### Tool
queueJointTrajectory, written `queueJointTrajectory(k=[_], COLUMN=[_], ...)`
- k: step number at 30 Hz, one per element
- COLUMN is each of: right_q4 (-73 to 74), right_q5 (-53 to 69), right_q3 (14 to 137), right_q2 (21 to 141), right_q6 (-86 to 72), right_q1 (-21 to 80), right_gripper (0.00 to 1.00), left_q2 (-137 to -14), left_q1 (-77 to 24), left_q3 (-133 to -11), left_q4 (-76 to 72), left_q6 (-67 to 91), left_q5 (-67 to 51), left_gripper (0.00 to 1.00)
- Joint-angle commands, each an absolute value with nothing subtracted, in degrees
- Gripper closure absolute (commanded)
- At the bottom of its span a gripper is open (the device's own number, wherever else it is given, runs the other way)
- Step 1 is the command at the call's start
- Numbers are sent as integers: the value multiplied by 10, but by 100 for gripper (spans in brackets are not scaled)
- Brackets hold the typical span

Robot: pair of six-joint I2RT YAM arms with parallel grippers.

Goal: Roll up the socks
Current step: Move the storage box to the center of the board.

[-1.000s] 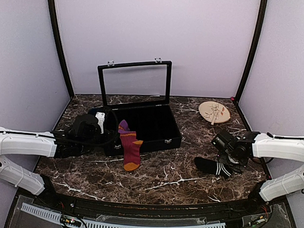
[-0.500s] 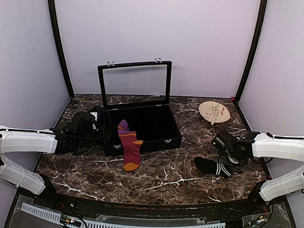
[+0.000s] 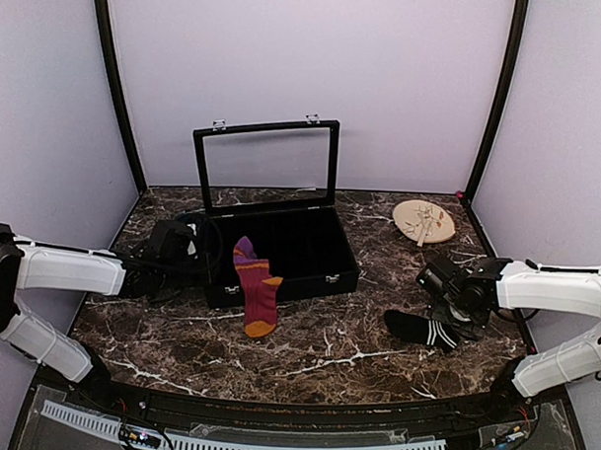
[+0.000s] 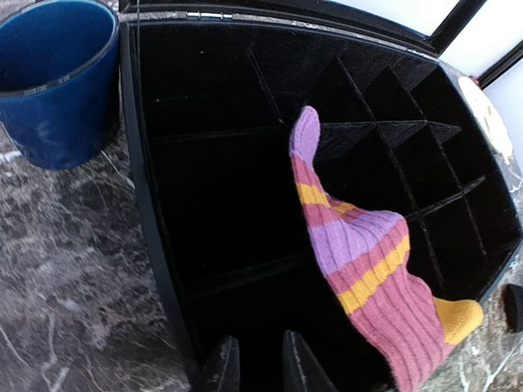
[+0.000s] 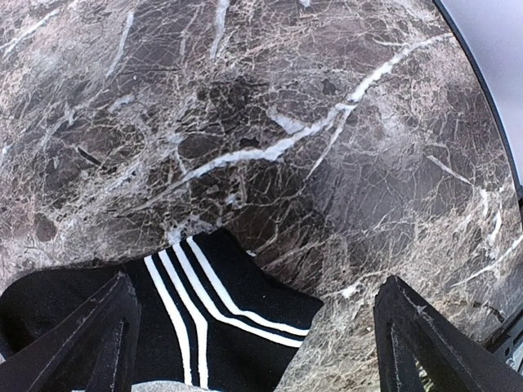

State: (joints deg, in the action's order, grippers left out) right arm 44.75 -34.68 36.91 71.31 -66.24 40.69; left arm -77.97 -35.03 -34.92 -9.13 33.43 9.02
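The maroon sock (image 3: 257,293) with purple and orange bands hangs over the front wall of the black box (image 3: 298,282), toe on the table. In the left wrist view this maroon sock (image 4: 368,269) lies to the right of my left gripper (image 4: 255,363), whose jaws stand a narrow gap apart with nothing between them. My left gripper (image 3: 199,251) sits at the box's left end. The black sock (image 3: 422,331) with white stripes lies flat at the right. My right gripper (image 5: 255,282) is wide open above the black sock's (image 5: 221,327) striped cuff, one finger on each side.
The box (image 4: 151,204) has many small compartments and a raised glass lid (image 3: 266,165). A dark blue cup (image 4: 57,77) stands just left of the box. A round wooden plate (image 3: 424,221) lies at the back right. Purple walls close in the table.
My left gripper has moved lower, and its jaws have narrowed. The right arm and both socks have not moved.
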Motion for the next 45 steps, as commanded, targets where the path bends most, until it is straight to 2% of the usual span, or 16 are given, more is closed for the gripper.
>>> queueJointTrajectory(k=[1,7,14,38,42,45], right_q4=[449,451,452,447,443,439], right_q5=[-353,-354,-354,-352,-351,-347], right_q3=[381,378,378,381,380,379], right_q2=[715,711,710,723,726,728], right_q6=[-657,-661,-662,-660,-657,-656], right_q1=[412,412,412,412,412,412], right_gripper=[8,7,7,7,6,6], left_q2=[-788,-807,-824,-866,-826,-794], left_q1=[-335,-323,-316,-306,-306,-305], left_q3=[-367,-374,-382,-435,-436,-445], left_q4=[-94,-98,-107,-87,-60,-34], left_q6=[327,319,308,302,309,308], left_q5=[87,85,77,69,56,54], left_gripper=[82,94,100,99,56,35])
